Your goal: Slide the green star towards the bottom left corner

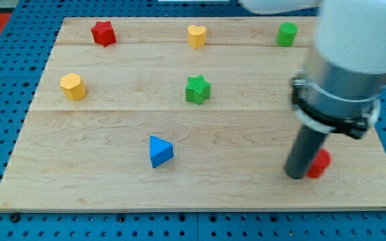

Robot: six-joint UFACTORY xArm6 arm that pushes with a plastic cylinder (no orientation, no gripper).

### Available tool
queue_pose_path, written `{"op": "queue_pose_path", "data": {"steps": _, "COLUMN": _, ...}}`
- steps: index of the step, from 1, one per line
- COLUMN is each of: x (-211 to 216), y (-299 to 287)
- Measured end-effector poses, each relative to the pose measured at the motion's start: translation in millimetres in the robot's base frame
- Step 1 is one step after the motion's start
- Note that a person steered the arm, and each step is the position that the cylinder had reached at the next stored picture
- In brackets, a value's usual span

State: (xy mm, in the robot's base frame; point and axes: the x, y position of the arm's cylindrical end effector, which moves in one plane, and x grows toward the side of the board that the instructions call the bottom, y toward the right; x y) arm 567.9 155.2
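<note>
The green star lies near the middle of the wooden board, a little above centre. My tip is at the lower right of the board, far to the right of and below the star. It touches the left side of a red block, which the rod partly hides. The arm's grey body covers the upper right of the view.
A blue triangle lies below and left of the star. A yellow hexagon is at the left, a red star at top left, a yellow heart at top centre, a green cylinder at top right.
</note>
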Motion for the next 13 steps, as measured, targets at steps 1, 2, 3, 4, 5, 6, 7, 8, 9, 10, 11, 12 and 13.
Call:
{"op": "queue_pose_path", "data": {"steps": 1, "x": -8.8, "y": -10.7}}
{"op": "queue_pose_path", "data": {"steps": 2, "x": -80.2, "y": -24.6}}
{"op": "queue_pose_path", "data": {"steps": 3, "x": -137.8, "y": -76.0}}
{"op": "queue_pose_path", "data": {"steps": 4, "x": -175.2, "y": -108.6}}
{"op": "queue_pose_path", "data": {"steps": 5, "x": -153.2, "y": -224.9}}
{"op": "queue_pose_path", "data": {"steps": 6, "x": -115.3, "y": -319.1}}
{"op": "queue_pose_path", "data": {"steps": 7, "x": -109.6, "y": -333.9}}
{"op": "queue_pose_path", "data": {"steps": 8, "x": -139.0, "y": -373.8}}
{"op": "queue_pose_path", "data": {"steps": 9, "x": -133.0, "y": -437.3}}
{"op": "queue_pose_path", "data": {"steps": 10, "x": -85.6, "y": -438.4}}
{"op": "queue_pose_path", "data": {"steps": 11, "x": -123.1, "y": -446.1}}
{"op": "queue_pose_path", "data": {"steps": 12, "x": -137.4, "y": -425.9}}
{"op": "queue_pose_path", "data": {"steps": 13, "x": -110.3, "y": -411.6}}
